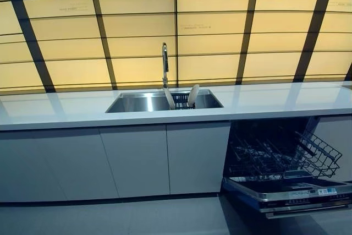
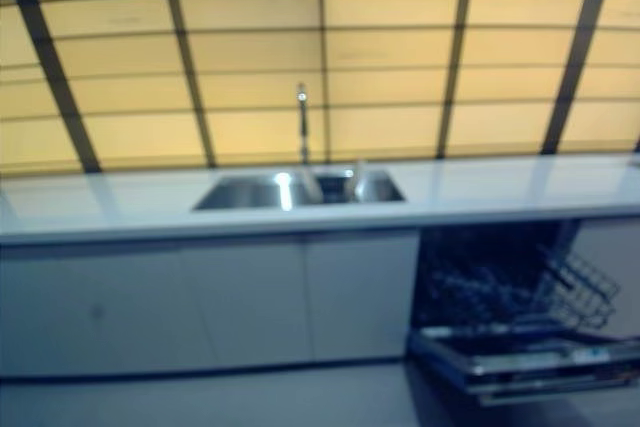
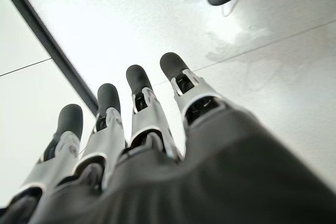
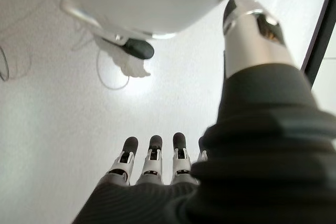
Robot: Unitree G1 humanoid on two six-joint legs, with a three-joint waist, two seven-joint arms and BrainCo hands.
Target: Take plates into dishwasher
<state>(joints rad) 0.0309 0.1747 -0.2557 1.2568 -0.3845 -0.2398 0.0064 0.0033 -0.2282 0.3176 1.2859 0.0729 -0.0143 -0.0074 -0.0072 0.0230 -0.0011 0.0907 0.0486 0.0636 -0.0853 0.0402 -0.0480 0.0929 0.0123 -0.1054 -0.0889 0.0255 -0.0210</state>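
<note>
Left hand (image 3: 131,124) straight-fingered, right hand (image 4: 152,166) likewise — round plates (image 1: 193,95) upright in steel sink (image 1: 132,103)

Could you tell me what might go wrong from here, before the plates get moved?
The two pale round plates stand on edge in a dark rack inside the steel sink, so a careless grab could tip them. The open dishwasher door juts low over the floor, a trip hazard. Both the left hand and right hand hang open, far from the counter.

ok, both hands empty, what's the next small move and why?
Probably step toward the sink: the two plates stand in its rack, out of reach. The left hand and right hand hang open over the floor, and the dishwasher is already open.
</note>
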